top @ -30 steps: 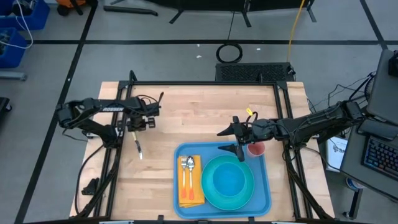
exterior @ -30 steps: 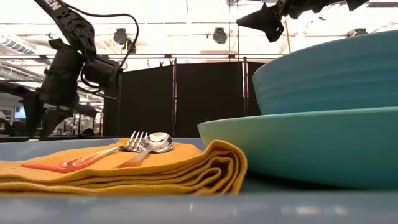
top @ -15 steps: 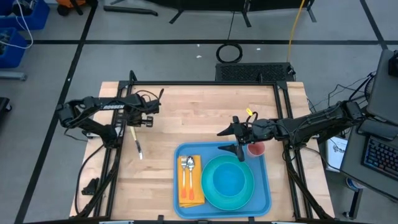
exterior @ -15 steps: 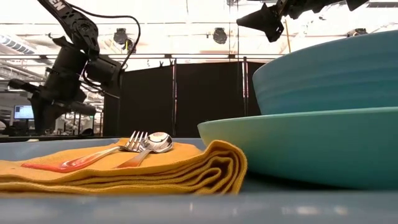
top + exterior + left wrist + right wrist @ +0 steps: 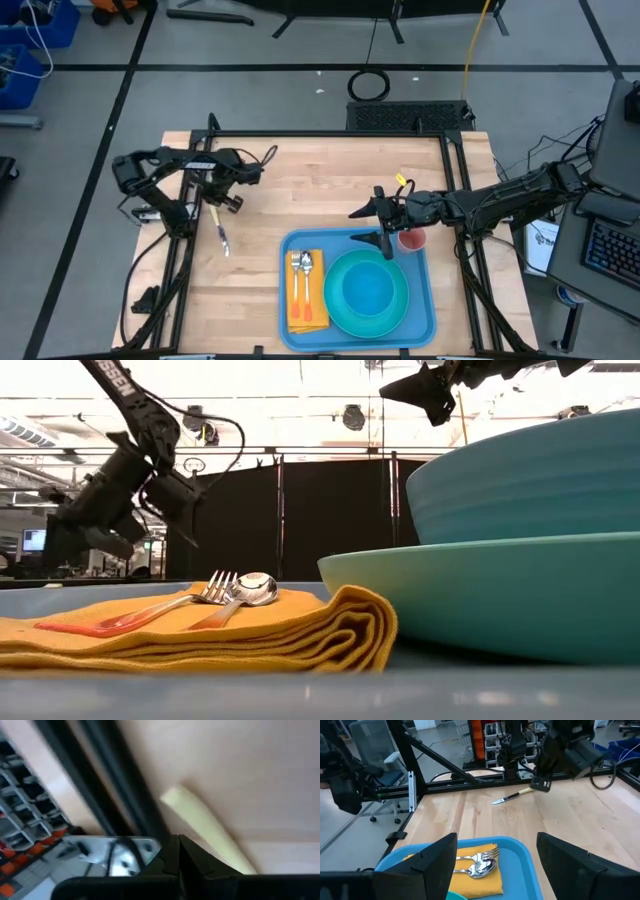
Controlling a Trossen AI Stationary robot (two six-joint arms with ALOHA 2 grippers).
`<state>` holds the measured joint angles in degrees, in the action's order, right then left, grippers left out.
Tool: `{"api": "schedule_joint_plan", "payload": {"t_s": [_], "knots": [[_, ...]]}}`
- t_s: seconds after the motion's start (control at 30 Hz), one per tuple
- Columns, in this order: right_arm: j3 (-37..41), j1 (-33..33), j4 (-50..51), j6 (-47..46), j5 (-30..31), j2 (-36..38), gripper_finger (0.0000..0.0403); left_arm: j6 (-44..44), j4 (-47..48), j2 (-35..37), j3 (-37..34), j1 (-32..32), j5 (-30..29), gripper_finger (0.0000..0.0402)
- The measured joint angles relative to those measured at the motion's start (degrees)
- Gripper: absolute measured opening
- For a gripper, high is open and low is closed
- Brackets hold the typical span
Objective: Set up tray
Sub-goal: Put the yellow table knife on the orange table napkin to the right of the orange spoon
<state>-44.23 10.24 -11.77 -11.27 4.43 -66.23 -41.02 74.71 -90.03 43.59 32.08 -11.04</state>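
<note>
High view showed the left gripper [image 5: 228,203] with its fingers pressed together, holding nothing, raised over the left part of the bench [image 5: 300,190]. It hung just beside the handle end of a knife [image 5: 219,232] that lay flat on the wood; whether it touched the knife could not be told. In the left wrist view the two dark fingers [image 5: 177,857] met with no gap, the pale knife handle [image 5: 205,830] lying on the bench beyond them.

The right gripper [image 5: 378,220] stood with its fingers spread wide and empty, hovering over the far edge of the tray [image 5: 297,243], near a small red cup [image 5: 412,240] at the tray's far right corner. In the right wrist view its fingers [image 5: 435,862] framed the napkin with the fork and spoon.

The tray sat at the front of the bench, right of centre, its sides square to the bench edges and its slightly longer axis running left to right. The knife lay with its long axis roughly front to back, a little slanted, well apart from the tray.

Counted: one tray, one turquoise plate [image 5: 340,320] with one bowl [image 5: 367,288] on it, one folded orange napkin [image 5: 306,312], one fork [image 5: 297,270] and one spoon [image 5: 307,265] side by side on the napkin, one cup, one knife.
</note>
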Motion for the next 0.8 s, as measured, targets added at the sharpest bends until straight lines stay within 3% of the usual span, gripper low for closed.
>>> {"api": "schedule_joint_plan", "payload": {"t_s": [0.23,0.4,0.7,0.8], "knots": [[0.0,0.0,0.0,0.0,0.0,0.01,0.0263,0.92,4.97,-9.38,0.0,-1.39,2.64,0.0001],[1.49,0.0,-2.51,0.0,0.0,0.0,0.0263,5.12,0.18,-14.2,0.0,-2.35,8.56,0.0001],[2.27,-0.11,-4.55,0.17,0.02,0.0,0.0263,6.4,-7.25,-15.28,1.53,-5.94,6.26,0.0001],[2.29,-0.25,-4.64,0.13,0.11,0.0,0.0263,8.32,-7.62,-15.26,3.55,-6.48,8.34,0.0001]]}}
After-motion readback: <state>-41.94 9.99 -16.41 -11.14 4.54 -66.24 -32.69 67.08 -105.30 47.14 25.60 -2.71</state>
